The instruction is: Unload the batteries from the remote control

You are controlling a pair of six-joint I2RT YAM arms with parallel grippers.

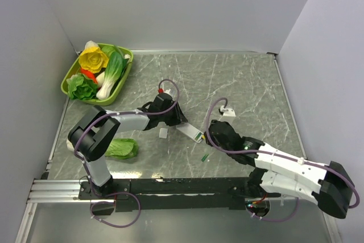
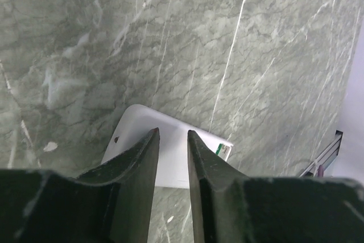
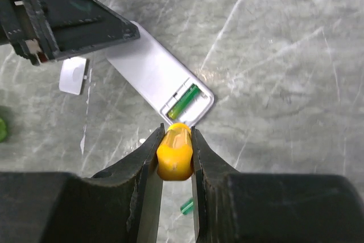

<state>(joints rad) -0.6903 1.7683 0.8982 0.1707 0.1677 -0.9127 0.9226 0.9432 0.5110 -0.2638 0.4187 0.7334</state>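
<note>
White remote control (image 3: 149, 72); green battery (image 3: 183, 105); yellow screwdriver handle (image 3: 173, 152); grey-green marbled table (image 3: 284, 55).

Two batteries (image 3: 183, 105) (one loose), one remote control (image 3: 148, 72), one cover (image 3: 74, 75), one screwdriver (image 3: 174, 152).

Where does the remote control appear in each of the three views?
Top external: remote control near centre.
Left wrist: remote control lower centre, beyond left gripper.
Right wrist: remote control centre, beyond yellow screwdriver handle.
Shared landmark: green battery at its open end.
</note>
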